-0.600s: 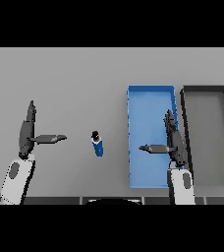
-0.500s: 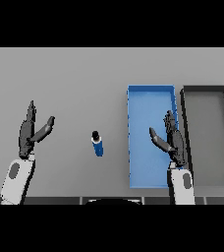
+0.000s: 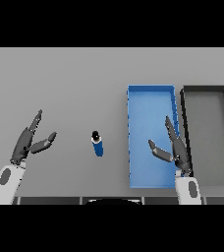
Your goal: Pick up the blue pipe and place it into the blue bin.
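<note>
Both thumbs have swung in. A moment ago they stuck straight out sideways; now each one sits closer to its fingers. The left hand (image 3: pixel 28 142) and the right hand (image 3: pixel 175 150) have hardly moved from their spots, and the fingers on both are straight and spread apart — holding nothing.

So the job has not really begun. The blue pipe (image 3: pixel 98 143) has not moved: it lies on the grey table (image 3: pixel 65 83), a little to the left of the blue bin (image 3: pixel 151 96). No hand touches it. I think the hands are only getting ready to reach.

The right hand hangs over the blue bin's right side, well apart from the pipe. The left hand is further left than the pipe, much farther from the bin.

A dark bin (image 3: pixel 206 90) sits just beside the blue bin, on its right — that is the wrong box, so the pipe must not land there. Nothing lies between the pipe and the blue bin, so the way looks easy.
</note>
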{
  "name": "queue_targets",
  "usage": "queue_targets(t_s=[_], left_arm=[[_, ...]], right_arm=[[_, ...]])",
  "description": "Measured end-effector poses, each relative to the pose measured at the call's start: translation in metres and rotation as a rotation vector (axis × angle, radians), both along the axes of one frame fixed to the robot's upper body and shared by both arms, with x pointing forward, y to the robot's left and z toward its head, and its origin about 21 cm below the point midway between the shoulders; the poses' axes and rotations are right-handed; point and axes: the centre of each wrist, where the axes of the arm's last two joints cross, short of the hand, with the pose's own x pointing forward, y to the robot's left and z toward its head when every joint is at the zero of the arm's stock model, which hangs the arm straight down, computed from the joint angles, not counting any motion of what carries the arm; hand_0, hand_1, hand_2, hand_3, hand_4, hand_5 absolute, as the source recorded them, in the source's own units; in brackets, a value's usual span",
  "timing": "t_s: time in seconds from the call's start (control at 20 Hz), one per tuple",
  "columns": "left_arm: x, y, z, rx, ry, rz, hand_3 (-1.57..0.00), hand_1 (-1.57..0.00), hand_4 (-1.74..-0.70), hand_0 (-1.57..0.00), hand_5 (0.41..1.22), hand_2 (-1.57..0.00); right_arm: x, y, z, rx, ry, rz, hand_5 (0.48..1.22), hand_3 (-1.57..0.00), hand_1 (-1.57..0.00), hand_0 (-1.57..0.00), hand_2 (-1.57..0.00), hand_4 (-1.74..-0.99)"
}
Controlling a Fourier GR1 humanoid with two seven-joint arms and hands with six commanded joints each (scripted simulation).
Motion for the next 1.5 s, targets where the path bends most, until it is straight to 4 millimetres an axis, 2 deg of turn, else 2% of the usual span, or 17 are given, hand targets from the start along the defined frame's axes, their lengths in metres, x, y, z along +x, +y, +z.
queue_targets(t_s=[0.15, 0.3, 0.55, 0.85, 1.0, 1.2, 1.35, 1.5], left_arm=[[-0.005, -0.002, 0.000, -0.033, 0.001, -0.070, 0.00, 0.00, -1.02, 0.00, 0.594, 0.00], [-0.010, -0.003, 0.008, -0.022, 0.022, -0.175, 0.00, 0.00, -1.02, 0.00, 0.573, 0.00], [-0.017, -0.031, 0.012, 0.014, 0.127, -0.330, 0.00, 0.00, -1.06, 0.00, 0.498, 0.00], [-0.022, -0.070, 0.000, 0.020, 0.173, -0.463, 0.00, 0.00, -1.10, 0.00, 0.447, 0.00], [-0.022, -0.089, -0.010, -0.004, 0.194, -0.511, 0.00, 0.00, -1.12, 0.00, 0.446, 0.00], [-0.014, -0.108, -0.018, -0.011, 0.189, -0.527, 0.00, 0.00, -1.11, 0.00, 0.447, 0.00], [-0.005, -0.131, -0.029, -0.031, 0.228, -0.548, 0.00, 0.00, -1.12, 0.00, 0.448, 0.00], [0.003, -0.139, -0.035, -0.020, 0.204, -0.545, 0.00, 0.00, -1.08, 0.00, 0.442, 0.00]], right_arm=[[0.001, 0.003, 0.003, -0.012, 0.013, -0.002, 0.589, 0.00, 0.00, 0.00, 0.00, -1.218], [0.000, -0.002, 0.001, -0.028, 0.007, 0.000, 0.589, 0.00, 0.00, 0.00, 0.00, -1.220], [0.001, -0.002, 0.005, -0.023, -0.028, 0.035, 0.604, 0.00, 0.00, 0.00, 0.00, -1.233], [0.002, -0.004, -0.002, -0.015, -0.013, 0.021, 0.617, 0.00, 0.00, 0.00, 0.00, -1.262], [0.003, -0.003, 0.003, -0.004, -0.036, 0.030, 0.617, 0.00, 0.00, 0.00, 0.00, -1.270], [-0.004, -0.004, 0.004, -0.001, -0.021, 0.024, 0.613, 0.00, 0.00, 0.00, 0.00, -1.276], [0.000, -0.002, 0.005, 0.005, -0.013, 0.014, 0.605, 0.00, 0.00, 0.00, 0.00, -1.274], [-0.007, -0.005, 0.002, 0.001, -0.025, 0.010, 0.597, 0.00, 0.00, 0.00, 0.00, -1.265]])
